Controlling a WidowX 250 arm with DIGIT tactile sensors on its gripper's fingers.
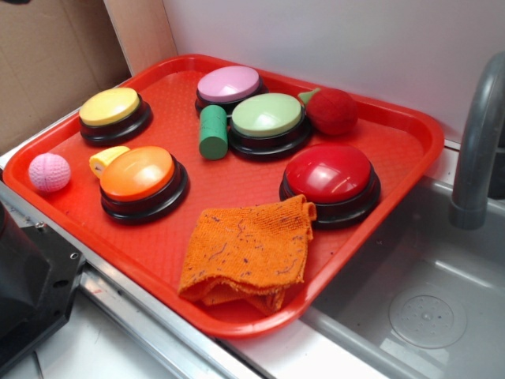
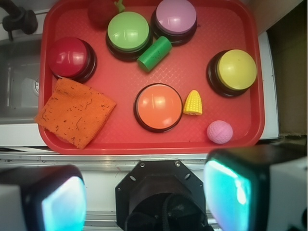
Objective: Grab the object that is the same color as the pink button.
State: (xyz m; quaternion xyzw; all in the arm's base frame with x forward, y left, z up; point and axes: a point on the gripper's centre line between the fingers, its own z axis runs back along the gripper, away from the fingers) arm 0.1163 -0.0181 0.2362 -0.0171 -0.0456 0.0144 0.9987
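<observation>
A small light-pink dimpled ball (image 1: 49,172) lies at the left edge of the red tray (image 1: 394,126); in the wrist view the ball (image 2: 220,132) sits near the tray's (image 2: 154,143) lower right corner. The pink button (image 1: 229,84) with its lilac dome stands at the tray's back, top right in the wrist view (image 2: 175,17). My gripper (image 2: 144,197) hovers high above the robot base, off the tray's near edge, its jaws wide apart and empty. The ball lies just beyond its right fingertip (image 2: 231,190).
On the tray: yellow (image 1: 110,108), orange (image 1: 138,175), green (image 1: 267,117) and red (image 1: 328,174) buttons, a green cylinder (image 1: 213,131), a red strawberry toy (image 1: 331,110), a yellow corn piece (image 1: 106,158) and an orange cloth (image 1: 246,251). A sink (image 1: 442,316) and faucet (image 1: 477,142) lie right.
</observation>
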